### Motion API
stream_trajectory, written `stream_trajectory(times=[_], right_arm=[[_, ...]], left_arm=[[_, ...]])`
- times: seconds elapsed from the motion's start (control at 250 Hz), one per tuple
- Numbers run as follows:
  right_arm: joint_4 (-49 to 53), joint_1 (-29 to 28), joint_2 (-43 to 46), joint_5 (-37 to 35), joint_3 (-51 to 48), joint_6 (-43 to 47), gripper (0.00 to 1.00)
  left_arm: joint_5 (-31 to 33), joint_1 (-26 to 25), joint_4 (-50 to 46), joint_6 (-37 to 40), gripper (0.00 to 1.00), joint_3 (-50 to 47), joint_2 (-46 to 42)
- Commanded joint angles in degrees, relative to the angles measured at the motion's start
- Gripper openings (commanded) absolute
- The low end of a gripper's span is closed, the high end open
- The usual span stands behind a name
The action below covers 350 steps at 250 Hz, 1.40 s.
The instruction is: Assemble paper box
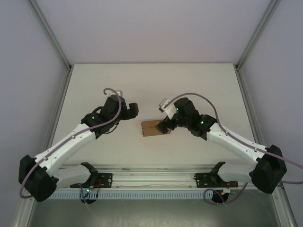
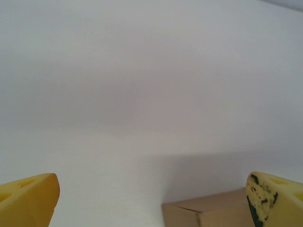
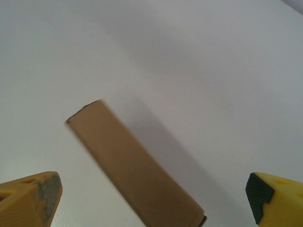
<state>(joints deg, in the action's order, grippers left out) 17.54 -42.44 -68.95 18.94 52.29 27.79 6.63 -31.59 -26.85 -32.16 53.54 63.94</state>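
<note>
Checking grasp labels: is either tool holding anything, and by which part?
Nothing held: left tool and right tool are open; paper box lies free on the table.

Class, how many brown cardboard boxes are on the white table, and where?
1. The small brown kraft cardboard box lies near the middle of the white table, beside the right gripper. The arms cover some table, so another could be hidden.

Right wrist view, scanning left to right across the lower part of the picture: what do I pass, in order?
Worn yellow fingertip → plain brown kraft cardboard paper box, lying diagonally on the white table → yellow fingertip with a black pad.
</note>
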Motion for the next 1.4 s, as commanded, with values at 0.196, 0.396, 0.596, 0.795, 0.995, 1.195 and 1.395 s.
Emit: stream_trajectory(times=[0.196,0.396,0.596,0.795,0.995,1.195,1.395], right_arm=[[17.86,0.06,-12.88,7.15,11.76,35.58,1.00],[24.91,0.05,-22.76,2.31,19.94,38.74,0.97],[25.81,-1.21,-29.54,-2.38,22.95,37.97,0.85],[25.97,-3.15,-34.65,-8.00,24.96,36.29,0.65],[20.64,-4.09,-33.56,-12.58,23.24,34.44,0.50],[11.84,-4.45,-30.45,-20.21,20.21,33.29,0.43],[-2.54,-4.64,-30.28,-30.15,14.48,35.16,0.46]], left_arm=[[6.50,3.95,-8.00,-1.00,1.00,-5.58,-7.99],[7.72,4.52,-9.68,-2.88,1.00,-8.71,-11.68],[8.00,4.80,-9.56,-3.66,1.00,-10.34,-13.40],[6.62,4.85,-8.71,-3.29,1.00,-11.71,-13.36],[6.20,4.96,-8.40,-3.34,1.00,-12.43,-13.93],[6.64,4.93,-8.16,-3.50,1.00,-12.84,-14.66],[6.46,4.92,-7.17,-3.93,1.00,-13.98,-15.55]])
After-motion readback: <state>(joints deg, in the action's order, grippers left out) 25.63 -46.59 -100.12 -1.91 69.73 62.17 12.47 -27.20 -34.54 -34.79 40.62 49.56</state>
